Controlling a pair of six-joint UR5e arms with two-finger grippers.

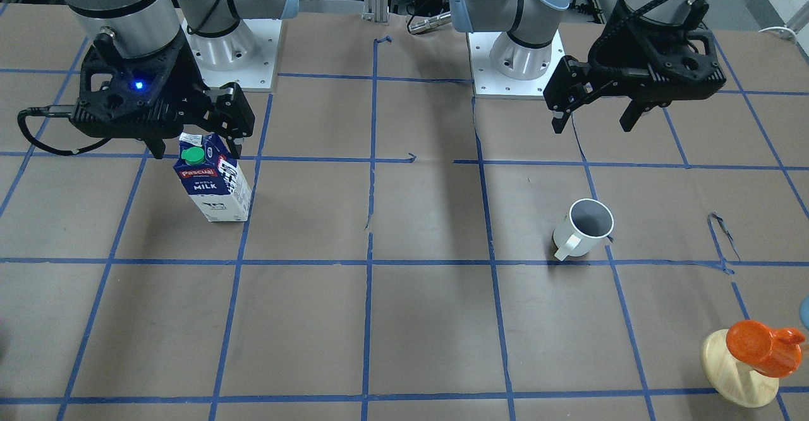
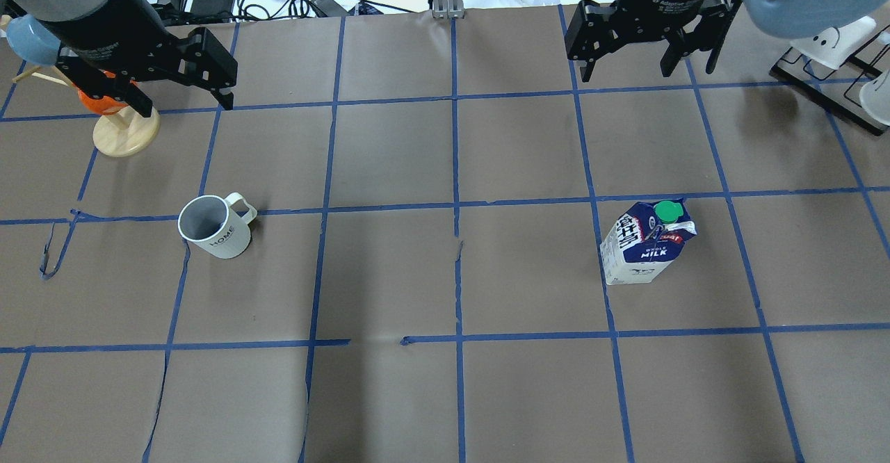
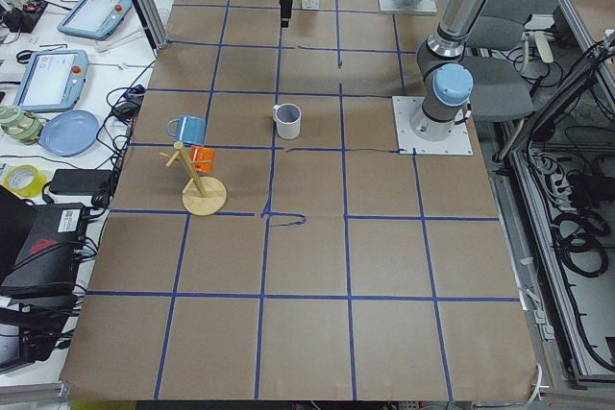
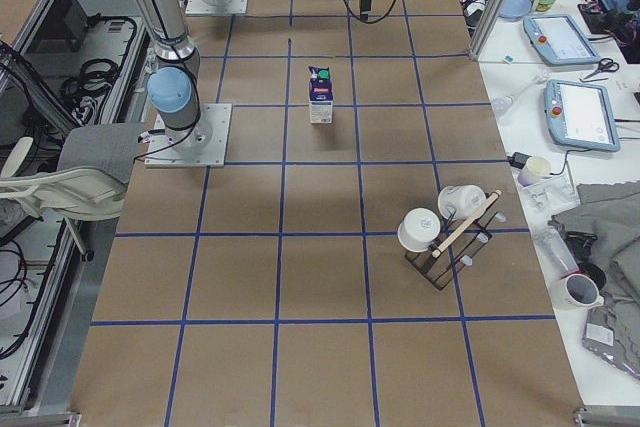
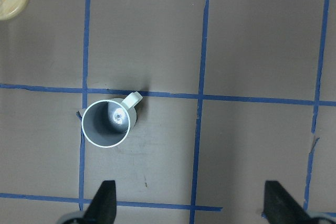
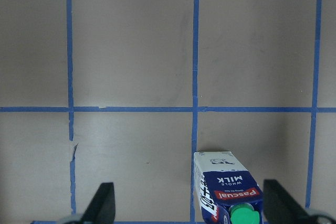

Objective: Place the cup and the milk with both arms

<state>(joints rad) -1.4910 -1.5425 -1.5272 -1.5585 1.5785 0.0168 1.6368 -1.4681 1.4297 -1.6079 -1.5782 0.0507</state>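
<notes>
Exterior front-facing: black two-finger left hand (image 1: 593, 129) and right hand (image 1: 196, 153) spread wide, empty, poised near white ceramic mug (image 1: 584, 228), blue-white milk carton (image 1: 215, 187) on table (image 1: 404, 320), apparently pre-grasp.

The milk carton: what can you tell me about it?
The milk carton is a gable-topped cardboard box, dark blue above and white below, with a green screw cap, a red Pascual label and the words WHOLE MILK. It stands upright and closed on the brown table; nothing else touches it.
</notes>
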